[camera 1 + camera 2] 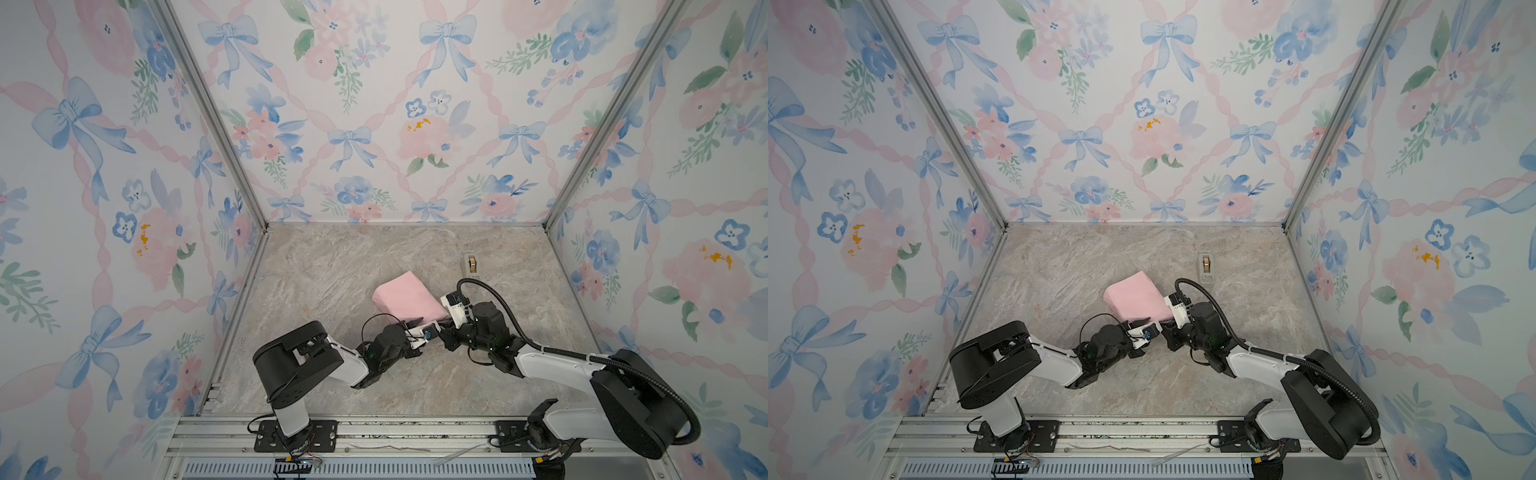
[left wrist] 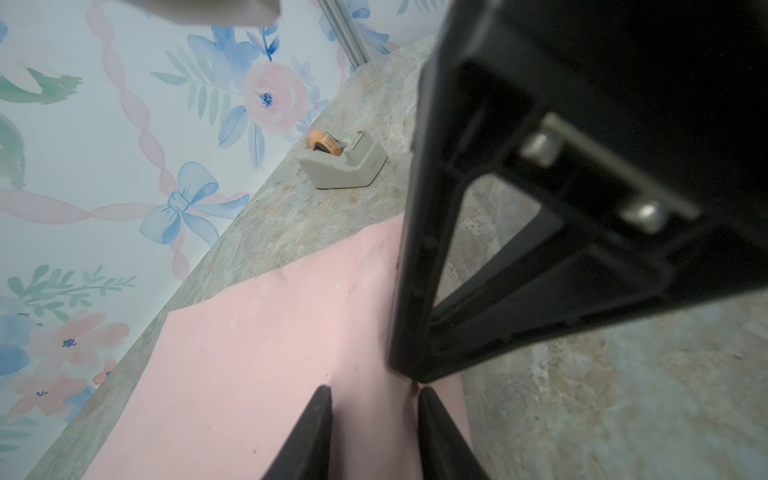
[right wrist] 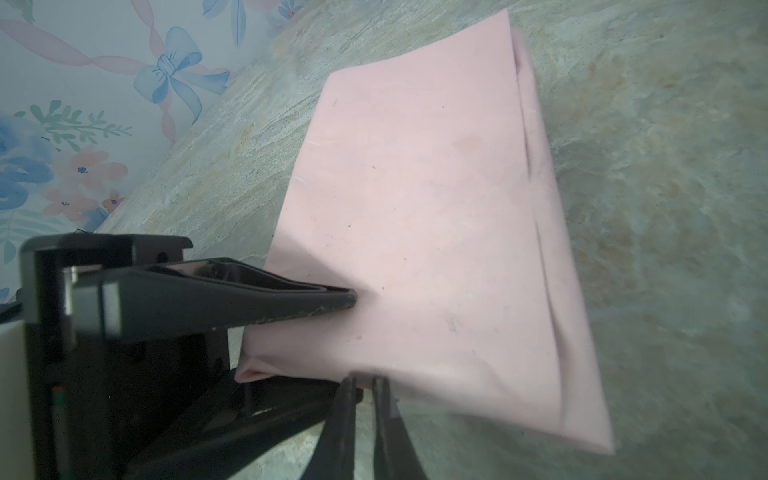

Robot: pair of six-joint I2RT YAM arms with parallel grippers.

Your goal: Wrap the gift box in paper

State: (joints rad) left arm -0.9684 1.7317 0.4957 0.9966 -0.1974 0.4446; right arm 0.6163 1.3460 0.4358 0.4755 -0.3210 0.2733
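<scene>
- Two arms of mine start from the aluminium rail [image 1: 415, 432] along the near edge of the bench [image 1: 332, 266]. One is mounted toward each near corner, and both lean in toward the middle.
- My left pincer [image 2: 376, 390] comes at the near edge of the paper [image 1: 405, 297] from the left. It is part shut: its fingers stand partly apart, the pink face shows between them, and the tips lie against the sheet.
- My right pincer [image 3: 363, 384] sits just beside it on the right, clenched on the paper's near edge. Its two fingertips are almost together, with the rim of the sheet nipped between them.
- The paper lies about mid-bench, a little toward the right edge, well clear of every edge. It is folded over into a bulging bundle with the pale pink face outward. In the right wrist view, overlapping layers show along one long side.
- I cannot see the gift box in any view; the paper hides whatever lies inside the bundle.
- A beige tape dispenser [image 1: 471, 264] stands beyond the paper toward the far edge, right of the middle and apart from the bundle, with an amber roll in it.
- The floral back wall [image 1: 374, 124] rises behind the far edge.
</scene>
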